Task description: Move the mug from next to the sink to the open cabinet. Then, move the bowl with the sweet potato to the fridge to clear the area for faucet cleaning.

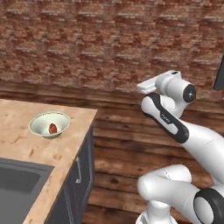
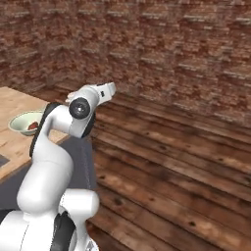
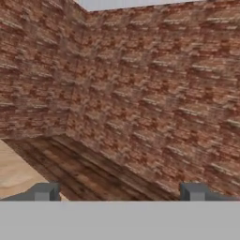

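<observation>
Bowl (image 1: pixel 49 124) with sweet potato (image 1: pixel 53 128) inside sits near the wooden tabletop (image 1: pixel 26 144) corner, beyond the dark sink (image 1: pixel 19 183), while the arm holds its jaws spread and empty, well apart from it, facing the brick wall (image 3: pixel 154 93)

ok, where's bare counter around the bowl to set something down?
Bare wood lies left of the bowl toward the back wall, and in front of it, between bowl and sink. The strip right of the bowl, along the counter edge, is narrow. Only the sweet potato sits in the bowl. The open claw faces the brick wall, clear of the counter.
</observation>
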Controlling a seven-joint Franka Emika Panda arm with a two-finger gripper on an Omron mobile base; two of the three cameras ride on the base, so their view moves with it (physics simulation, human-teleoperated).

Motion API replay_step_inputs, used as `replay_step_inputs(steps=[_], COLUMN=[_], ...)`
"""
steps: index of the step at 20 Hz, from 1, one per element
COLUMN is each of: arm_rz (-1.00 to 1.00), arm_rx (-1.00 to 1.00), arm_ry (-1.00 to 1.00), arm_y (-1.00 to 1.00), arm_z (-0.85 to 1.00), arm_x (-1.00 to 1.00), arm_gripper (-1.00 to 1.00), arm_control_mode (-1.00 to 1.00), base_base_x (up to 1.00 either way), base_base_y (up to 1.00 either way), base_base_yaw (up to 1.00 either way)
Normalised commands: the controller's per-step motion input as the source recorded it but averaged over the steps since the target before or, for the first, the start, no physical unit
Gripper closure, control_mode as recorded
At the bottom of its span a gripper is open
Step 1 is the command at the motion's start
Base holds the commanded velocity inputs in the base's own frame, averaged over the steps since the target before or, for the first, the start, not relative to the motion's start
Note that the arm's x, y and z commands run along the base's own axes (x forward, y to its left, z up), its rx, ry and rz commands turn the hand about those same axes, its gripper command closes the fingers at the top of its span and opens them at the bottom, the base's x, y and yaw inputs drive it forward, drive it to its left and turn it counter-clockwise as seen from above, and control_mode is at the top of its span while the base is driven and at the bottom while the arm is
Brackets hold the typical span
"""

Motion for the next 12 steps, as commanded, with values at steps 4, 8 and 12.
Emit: replay_step_inputs(steps=[4,8,12], arm_rz=[0.0,0.0,0.0], arm_rx=[0.0,0.0,0.0], arm_ry=[0.0,0.0,0.0], arm_y=[0.0,0.0,0.0], arm_z=[0.0,0.0,0.0], arm_x=[0.0,0.0,0.0], arm_gripper=[-1.0,-1.0,-1.0], arm_control_mode=[1.0,1.0,1.0], base_base_x=[0.63,0.4,0.26], base_base_y=[0.0,0.0,0.0], base_base_yaw=[0.61,0.63,0.62])
